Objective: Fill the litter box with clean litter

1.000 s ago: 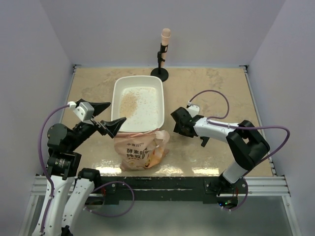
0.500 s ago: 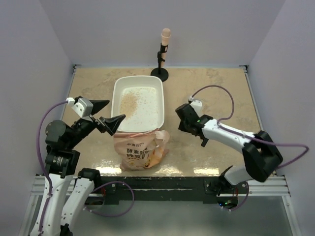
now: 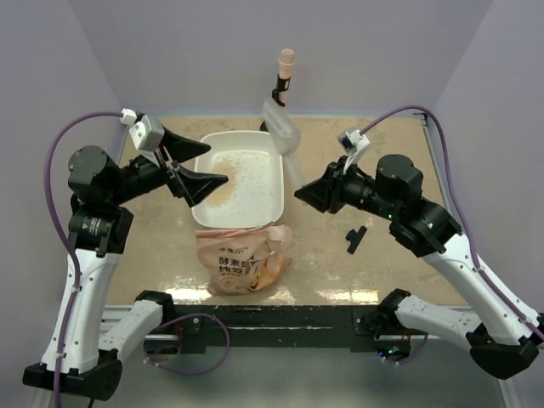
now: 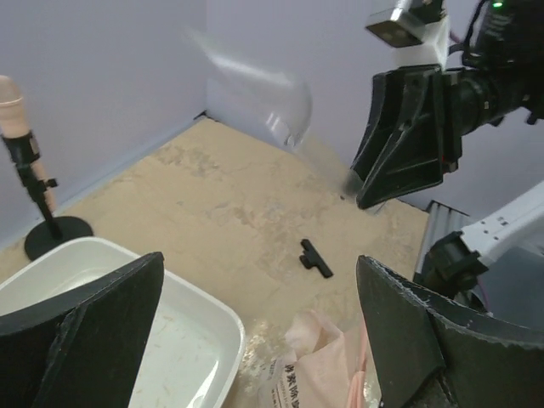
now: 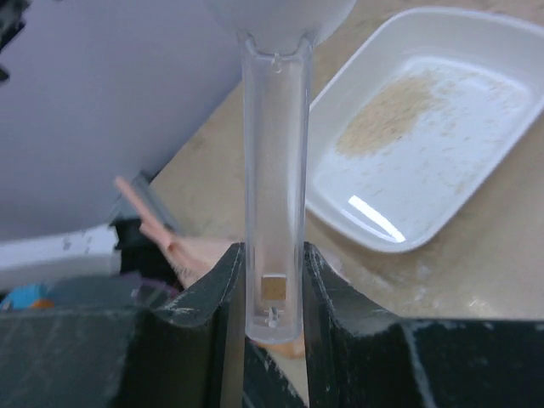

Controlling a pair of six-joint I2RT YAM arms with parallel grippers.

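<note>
Right gripper (image 5: 274, 268) is clamped on the handle of a clear scoop (image 5: 276, 153) — held aloft by the far right of the litter box (image 3: 279, 180); left gripper (image 3: 201, 161) is spread wide at its left rim — clean litter (image 3: 223, 170) is noted inside.

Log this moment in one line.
left gripper: open, near white shallow plastic litter box | right gripper: shut on clear plastic scoop handle | fine beige litter: small pile in box | crinkly orange-pink bag: at box's near edge
</note>
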